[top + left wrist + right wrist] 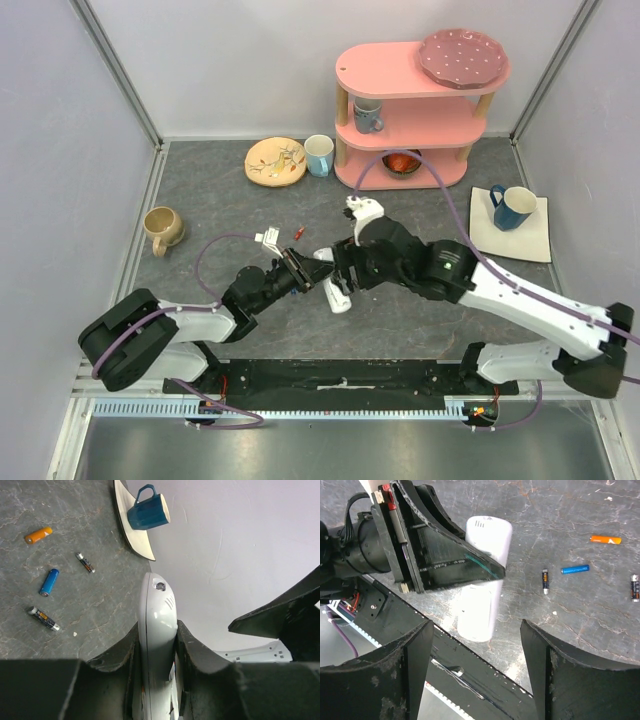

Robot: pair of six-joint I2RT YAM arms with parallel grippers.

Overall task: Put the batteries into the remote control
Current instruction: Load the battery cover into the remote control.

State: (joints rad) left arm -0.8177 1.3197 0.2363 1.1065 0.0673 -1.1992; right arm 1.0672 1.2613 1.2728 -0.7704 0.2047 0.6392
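The white remote control (157, 615) stands edge-on between the fingers of my left gripper (157, 625), which is shut on it. From above, the left gripper (305, 265) meets the right gripper (342, 275) at mid-table. In the right wrist view the remote control (490, 535) runs behind a left finger (450, 560), its lower end below my open right gripper (476, 625), whose jaws hold nothing. On the table lie several batteries: orange (605, 539), blue (575, 569) and two dark ones (545, 579) (634, 587). A red battery (299, 233) lies apart.
A small white piece (268, 238) of my left arm shows beside the red battery. At the back stand a pink shelf (410, 110), a patterned plate (275, 161) and a mug (319, 155). A blue mug (512, 207) on a white mat is at the right, a beige mug (162, 228) at the left.
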